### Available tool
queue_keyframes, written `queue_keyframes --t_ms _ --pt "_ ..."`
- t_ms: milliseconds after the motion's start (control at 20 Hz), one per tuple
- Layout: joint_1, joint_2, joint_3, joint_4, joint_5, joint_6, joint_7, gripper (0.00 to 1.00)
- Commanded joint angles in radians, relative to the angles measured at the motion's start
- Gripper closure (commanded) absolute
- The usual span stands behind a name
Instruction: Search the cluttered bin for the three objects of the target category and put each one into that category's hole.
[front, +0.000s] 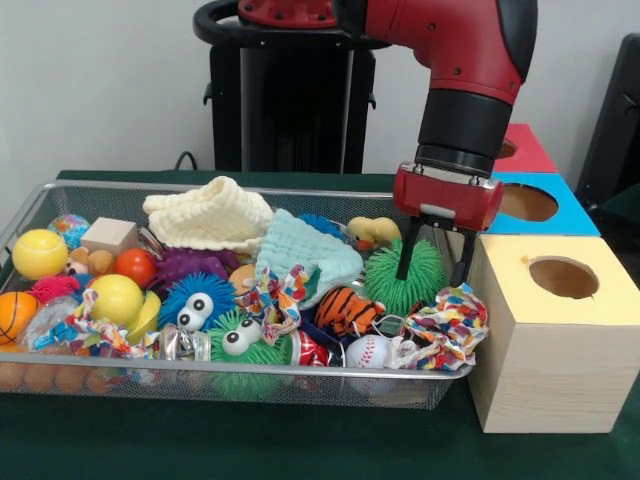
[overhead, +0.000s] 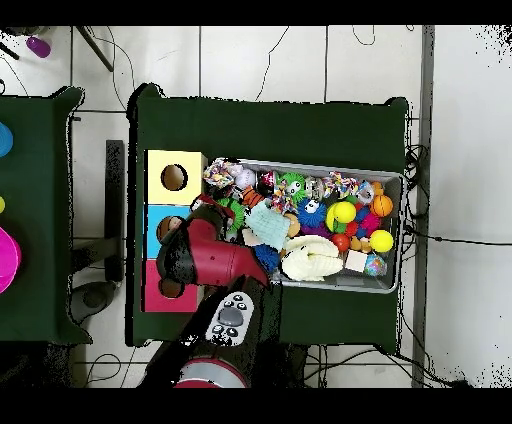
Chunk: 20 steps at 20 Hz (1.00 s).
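Observation:
The wire mesh bin (front: 200, 365) is full of toys. Three knotted cloth toys show in it in the front view. One (front: 447, 320) lies at the front right corner, one (front: 270, 297) in the middle front, and one (front: 85, 335) at the front left. My gripper (front: 435, 265) is open and empty. It hangs over the bin's right end with its fingers (front: 405, 255) beside a green spiky ball (front: 405, 282), just behind the right cloth toy. In the overhead view my arm (overhead: 205, 250) covers the gripper. There the corner cloth toy (overhead: 221, 176) lies next to the yellow box.
Three boxes with round holes stand in a row beside the bin: yellow-topped wood (front: 563, 277), blue (front: 530, 203), red (front: 520, 150). The bin also holds a pale yellow washcloth (front: 210, 215), a mint one (front: 305, 255), balls and spiky toys.

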Motion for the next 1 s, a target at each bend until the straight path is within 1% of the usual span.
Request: queue_keyframes --t_ms 50,250,400,600,700,900,1000 --pt "-0.077 -0.008 0.109 -0.107 -0.043 0.088 0.044 0.0" --pt "-0.1 0.013 0.05 -0.164 -0.019 0.155 0.024 0.0" --pt "-0.154 0.035 0.036 -0.202 -0.022 0.173 0.012 0.0" --pt "-0.194 0.069 0.021 -0.239 -0.02 0.169 0.024 0.0" --pt "-0.209 0.084 0.01 -0.268 -0.012 0.186 0.026 0.0" --pt "-0.195 0.111 -0.034 -0.307 0.019 0.229 0.052 0.0" --pt "-0.177 0.119 -0.044 -0.308 0.04 0.247 0.081 0.0"
